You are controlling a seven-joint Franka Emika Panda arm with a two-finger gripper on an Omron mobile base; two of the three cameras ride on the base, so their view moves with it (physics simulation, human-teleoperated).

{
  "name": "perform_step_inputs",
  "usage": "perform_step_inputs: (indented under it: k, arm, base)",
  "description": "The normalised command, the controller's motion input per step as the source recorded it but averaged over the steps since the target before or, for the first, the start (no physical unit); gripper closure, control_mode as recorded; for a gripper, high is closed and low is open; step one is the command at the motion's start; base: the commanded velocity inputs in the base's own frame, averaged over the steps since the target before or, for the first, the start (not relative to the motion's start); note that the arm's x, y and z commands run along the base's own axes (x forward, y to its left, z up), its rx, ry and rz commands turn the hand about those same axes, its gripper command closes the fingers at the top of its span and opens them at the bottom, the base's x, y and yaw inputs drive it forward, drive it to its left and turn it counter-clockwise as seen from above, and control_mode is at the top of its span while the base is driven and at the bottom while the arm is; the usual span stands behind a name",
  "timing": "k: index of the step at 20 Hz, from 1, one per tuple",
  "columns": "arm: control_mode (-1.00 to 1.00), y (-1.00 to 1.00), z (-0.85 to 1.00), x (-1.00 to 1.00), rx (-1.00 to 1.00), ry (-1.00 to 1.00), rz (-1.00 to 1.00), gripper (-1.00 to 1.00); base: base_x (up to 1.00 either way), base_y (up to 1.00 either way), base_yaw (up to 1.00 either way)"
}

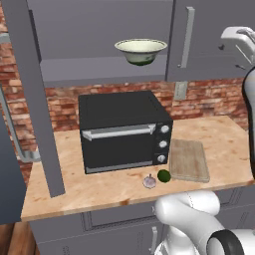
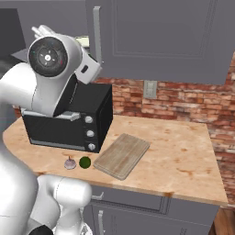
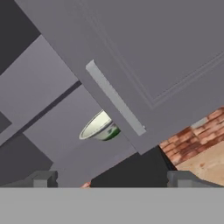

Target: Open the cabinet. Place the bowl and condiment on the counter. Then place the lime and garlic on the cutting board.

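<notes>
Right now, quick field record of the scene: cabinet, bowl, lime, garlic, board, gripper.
cabinet: left door swung open, right door shut
bowl: upright on the cabinet shelf, above the oven
lime: on the counter, in front of the oven, just left of the board
garlic: on the counter, beside the lime on its left
cutting board: flat on the counter, right of the oven, nothing on it
gripper: open, holding nothing, facing the shut door's handle

we are in a kitchen: grey cabinet [image 1: 99,40] above a black oven [image 1: 124,130] on a wooden counter [image 1: 219,144], brick wall [image 1: 209,99] behind the oven.
</notes>
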Motion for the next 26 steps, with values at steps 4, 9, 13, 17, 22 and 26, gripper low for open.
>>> perform_step_inputs:
  k: [4,9,13,17,22,26]
  arm:
    - [-1.0,0.0,-0.07,0.3,0.0,0.0,0.03,-1.0]
    - [-1.0,0.0,-0.01,0.35,0.0,0.0,0.03,-1.0]
    - [-1.0,0.0,0.0,0.35,0.0,0.0,0.01,-1.0]
    - [-1.0,0.0,-0.02,0.36,0.0,0.01,0.0,-1.0]
    - [-1.0,0.0,-0.06,0.33,0.0,0.01,0.0,-1.0]
    - [-1.0,0.0,-0.07,0.31,0.0,0.0,0.0,-1.0]
  base:
    - [0.0,0.0,0.0]
    - [0.0,0.0,0.0]
    - [0.0,0.0,0.0]
    - [0.0,0.0,0.0]
    - [0.0,0.0,0.0]
    - [0.0,0.0,0.0]
